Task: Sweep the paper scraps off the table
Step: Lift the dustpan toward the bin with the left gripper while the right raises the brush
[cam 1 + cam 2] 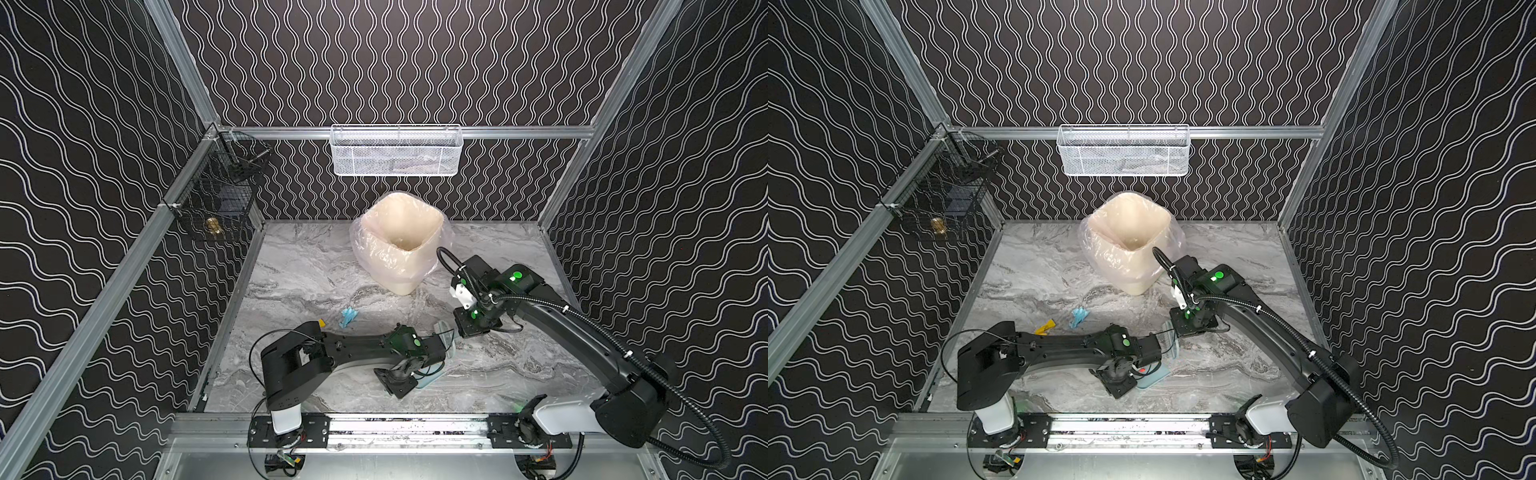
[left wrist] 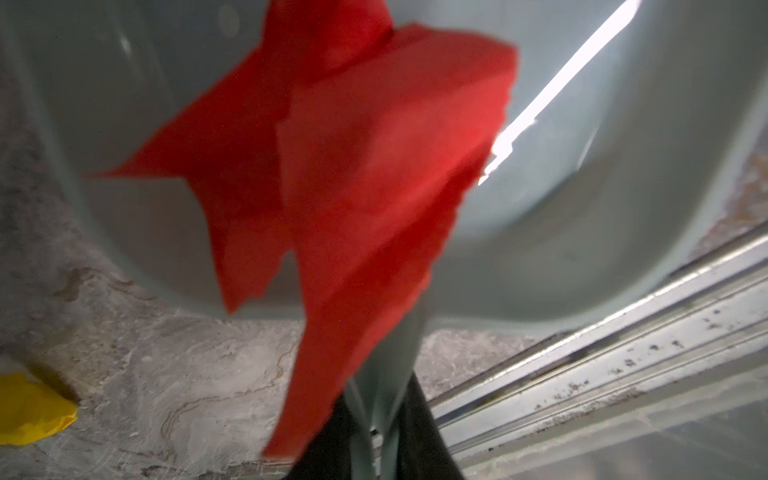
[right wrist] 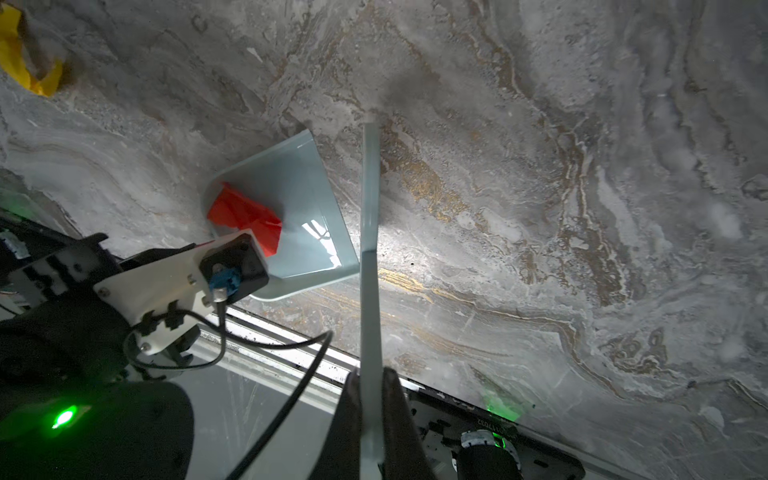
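My left gripper is shut on the handle of the pale blue dustpan, which sits low near the table's front rail. A crumpled red paper scrap lies inside the pan. My right gripper is shut on the pale blue brush, held just beside the pan's open edge. A yellow scrap and a light blue scrap lie on the marble table behind the left arm. The yellow one also shows in both wrist views.
A cream bin with a clear liner stands at the back middle of the table, close to the right arm. A white mesh basket hangs on the back wall and a black wire basket on the left rail.
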You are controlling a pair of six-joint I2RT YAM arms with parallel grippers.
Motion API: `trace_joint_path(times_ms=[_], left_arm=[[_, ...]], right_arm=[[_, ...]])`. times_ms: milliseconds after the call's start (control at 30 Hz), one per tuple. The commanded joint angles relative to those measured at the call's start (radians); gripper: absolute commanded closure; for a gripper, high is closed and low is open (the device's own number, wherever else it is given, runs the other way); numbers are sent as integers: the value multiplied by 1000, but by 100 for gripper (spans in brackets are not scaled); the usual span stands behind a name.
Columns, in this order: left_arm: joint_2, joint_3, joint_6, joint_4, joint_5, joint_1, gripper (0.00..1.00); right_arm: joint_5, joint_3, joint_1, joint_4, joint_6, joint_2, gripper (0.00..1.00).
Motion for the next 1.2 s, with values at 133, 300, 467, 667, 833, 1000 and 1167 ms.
trace_joint_path(times_ms=[133,300,467,667,833,1000,1167], left_arm=[[-87,-21,-48,-6,-80,1,100],[-174,-33,-102,-58,-127,2,100],[-246,-10,-148,-160,-192,2,100],[-316,44,-210,-291,-211,13,100],[-393,105,-253,-408,-208,61,100],[-467,196,-232,-522,-206,156,100],[-475,331,-144,-641,-214,280,100]], right_arm=[[33,17,-39,19,-19,-16,100],[3,10,-119,43,-42,-56,100],[-42,-9,-198,66,-69,-87,100],[-73,-1,-255,66,-98,-83,100],[-93,-1,-271,74,-105,-86,100],[-106,6,-281,74,-117,-86,100],[-121,16,-293,72,-128,-81,100]])
